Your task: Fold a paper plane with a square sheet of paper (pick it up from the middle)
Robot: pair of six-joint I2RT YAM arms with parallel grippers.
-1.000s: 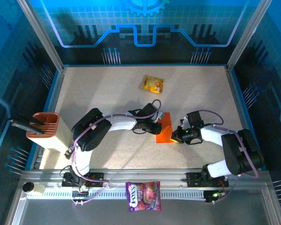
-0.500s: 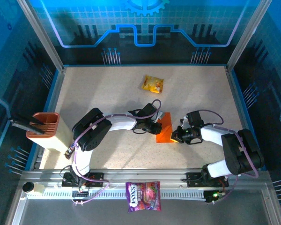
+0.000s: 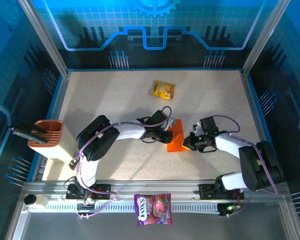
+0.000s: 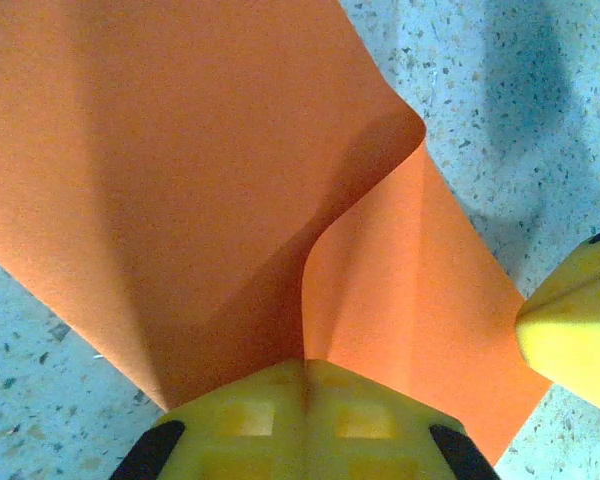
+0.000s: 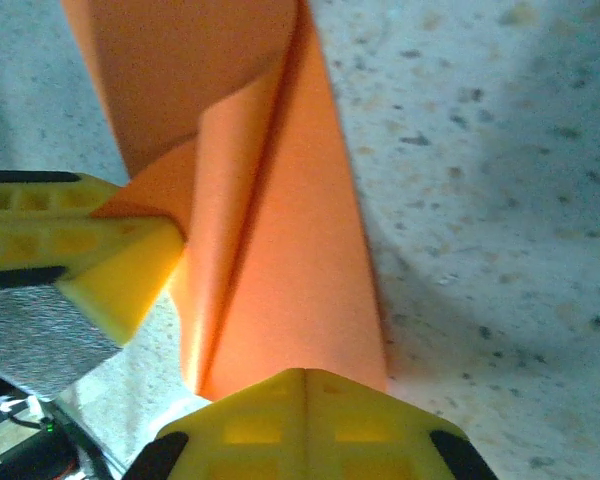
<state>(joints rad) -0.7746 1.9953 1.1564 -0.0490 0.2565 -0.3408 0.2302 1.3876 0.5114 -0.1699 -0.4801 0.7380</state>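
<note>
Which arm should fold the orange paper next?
Probably left: the left claw is shut on the paper at its curled-up flap, ready to carry it over. The right claw is shut at the flatter edge, holding no paper.

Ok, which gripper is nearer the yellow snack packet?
Left. The left gripper lies directly on the near side of the snack packet; the right gripper lies farther off, to the right.

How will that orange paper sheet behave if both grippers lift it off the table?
Probably floppy: the orange paper sheet curls and buckles between the left gripper and right gripper. Likely very light, being thin. It may crease or tear if the pinches pull apart.
</note>
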